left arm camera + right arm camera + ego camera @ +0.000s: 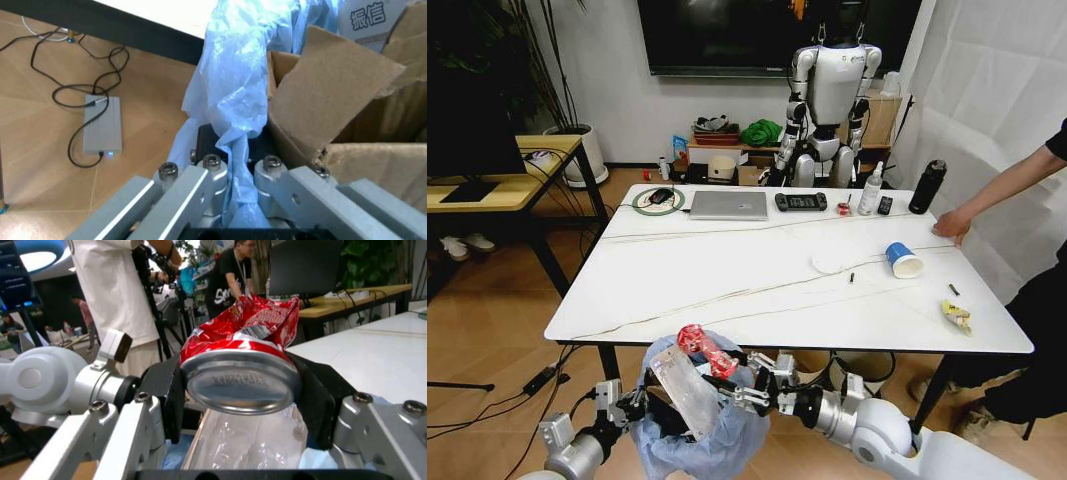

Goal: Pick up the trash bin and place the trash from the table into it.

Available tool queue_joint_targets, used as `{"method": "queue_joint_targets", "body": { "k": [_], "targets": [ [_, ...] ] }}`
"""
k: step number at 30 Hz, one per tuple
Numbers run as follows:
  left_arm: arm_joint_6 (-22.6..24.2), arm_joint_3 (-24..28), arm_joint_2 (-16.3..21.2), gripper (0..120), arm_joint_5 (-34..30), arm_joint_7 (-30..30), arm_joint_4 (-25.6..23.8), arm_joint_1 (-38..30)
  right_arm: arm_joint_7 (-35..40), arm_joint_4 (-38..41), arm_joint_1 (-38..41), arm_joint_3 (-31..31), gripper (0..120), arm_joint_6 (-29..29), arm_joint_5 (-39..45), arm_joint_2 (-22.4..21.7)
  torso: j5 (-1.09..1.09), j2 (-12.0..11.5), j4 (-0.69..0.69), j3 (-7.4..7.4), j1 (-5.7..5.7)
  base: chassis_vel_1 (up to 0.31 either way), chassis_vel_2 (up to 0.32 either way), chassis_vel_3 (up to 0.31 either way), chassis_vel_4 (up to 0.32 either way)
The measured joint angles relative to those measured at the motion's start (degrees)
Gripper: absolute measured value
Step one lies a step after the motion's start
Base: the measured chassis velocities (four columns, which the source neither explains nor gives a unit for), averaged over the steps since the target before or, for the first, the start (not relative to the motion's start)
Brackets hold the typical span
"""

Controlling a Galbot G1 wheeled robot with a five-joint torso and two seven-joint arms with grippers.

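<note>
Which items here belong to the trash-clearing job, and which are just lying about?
Job: trash bin, pinched by left gripper; red can, clamped in right gripper over the bin; blue paper cup and wrapper on the table.
Lying about: laptop, black bottle, game controller.

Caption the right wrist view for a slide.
Right gripper shut on a crushed red can above the trash bin.

The right gripper point(243, 390) clamps a crushed red can point(241, 360); a clear plastic pack point(247, 445) lies just below; the table point(373, 355) stands beside.
</note>
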Motion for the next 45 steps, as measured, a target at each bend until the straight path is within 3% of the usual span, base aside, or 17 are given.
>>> {"method": "queue_joint_targets", "body": {
  "k": [7,11,13,19,21,26,29,33,37,38,41,45],
  "targets": [
    [0.12,0.13,-0.99,0,0.41,-0.01,-0.50,0.44,2.19,-1.04,1.28,-1.02,55,-1.09,0.20,1.01,0.00,-0.01,0.00,0.00,0.00,0.000,0.000,0.000,0.000],
    [0.13,0.23,-1.69,0,1.21,0.02,-0.55,0.67,2.24,-0.34,0.49,0.31,75,-1.78,1.17,0.13,-0.01,-0.01,0.00,0.00,0.00,0.000,0.000,0.000,0.000],
    [0.13,0.25,-1.79,0,1.29,0.02,-0.57,0.70,2.23,-0.18,0.26,0.53,77,-1.79,1.18,0.07,0.00,-0.01,0.00,0.00,0.00,0.000,0.000,0.000,0.000],
    [0.13,-0.05,-2.34,0,2.17,0.09,-1.08,1.50,2.33,0.32,-1.72,5.94,99,-2.63,1.86,1.47,-0.01,0.00,-0.01,0.00,0.00,0.000,0.000,0.000,0.000],
    [0.13,-0.16,-2.51,0,2.37,0.12,-1.14,1.84,2.61,0.12,-1.73,7.38,100,-3.13,2.05,1.97,0.00,-0.01,-0.01,0.00,0.00,0.000,0.000,0.000,0.000],
    [-0.07,-1.09,-4.52,0,4.41,0.67,-1.77,3.72,14.70,-2.70,-0.47,13.53,100,-6.39,0.72,4.31,0.00,-0.01,0.01,0.00,0.00,0.000,0.000,0.000,0.000],
    [-0.23,-1.34,-5.20,0,5.22,0.96,-1.97,4.03,17.77,-4.30,-0.30,14.97,100,-6.89,-0.78,4.90,0.00,-0.01,0.02,0.00,0.00,0.000,0.000,0.000,0.000],
    [-0.42,-1.92,-6.80,0,5.98,1.18,-2.75,4.53,27.54,-12.00,0.69,19.88,100,-11.65,-5.15,6.69,0.01,-0.01,0.00,0.00,0.00,0.000,0.000,0.000,0.000],
    [-0.47,-2.27,-7.09,0,5.99,1.20,-2.97,4.70,30.43,-14.41,1.17,21.59,100,-15.23,-6.24,7.52,0.02,-0.01,-0.01,0.00,0.00,0.000,0.000,0.000,0.000],
    [-0.51,-2.64,-7.45,0,6.00,1.23,-3.16,4.94,32.59,-17.35,1.98,23.64,100,-19.77,-6.79,8.67,0.00,0.00,-0.01,0.00,0.00,0.000,0.000,0.000,0.000],
    [-0.73,-2.95,-8.47,0,6.20,1.32,-3.56,5.39,32.92,-24.88,4.41,26.88,100,-23.24,-7.11,11.07,0.02,-0.01,0.00,0.00,0.00,0.000,0.000,0.000,0.000],
    [-0.81,-3.02,-9.08,0,6.40,1.44,-3.82,5.65,31.24,-28.70,6.15,29.01,100,-24.12,-6.83,12.00,0.02,-0.01,0.00,0.00,0.00,0.000,0.000,0.000,0.000]
  ]
}}
